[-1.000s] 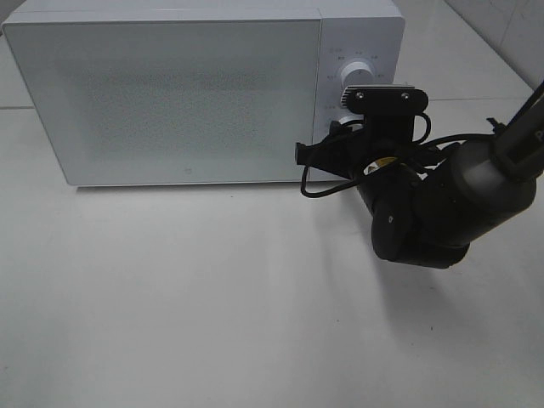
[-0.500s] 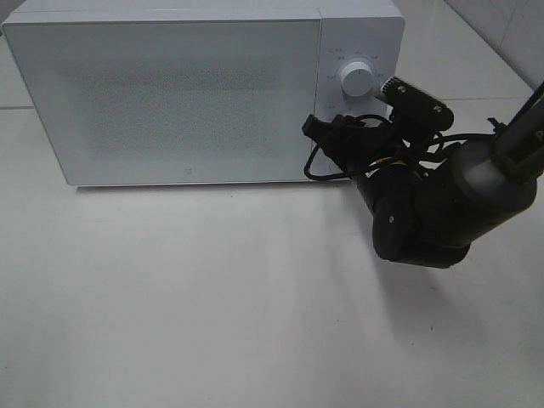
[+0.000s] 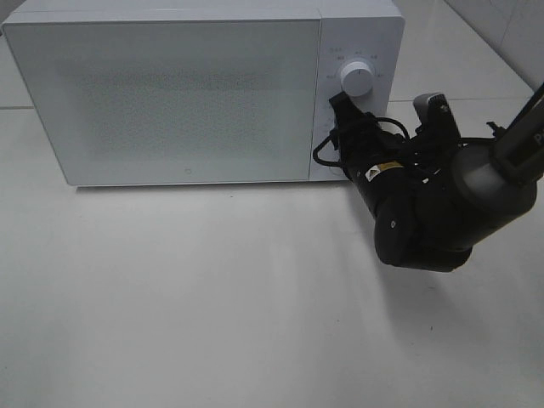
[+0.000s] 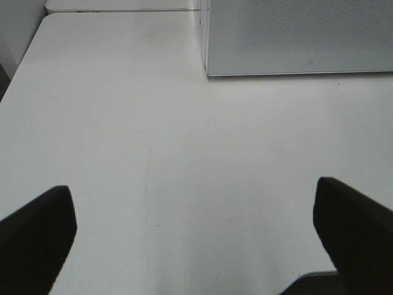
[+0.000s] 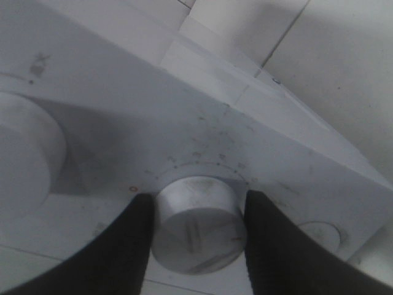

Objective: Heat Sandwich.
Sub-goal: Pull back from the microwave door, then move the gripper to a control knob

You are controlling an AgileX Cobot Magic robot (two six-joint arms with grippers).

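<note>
While your right gripper [image 5: 198, 198] is clamping the round white lower dial [image 5: 199, 228] of the boxy white microwave [image 3: 374, 34], be turning it squarely about its axis. The sandwich is hiding, likely behind the closed door [image 3: 170, 102], and your left gripper [image 4: 193, 187] is hanging open.

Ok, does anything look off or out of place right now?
Nothing stands out. The microwave sits square on the table with its door shut. The right gripper is clamped on the lower knob. No spills or damage show. The sandwich is not in view.
</note>
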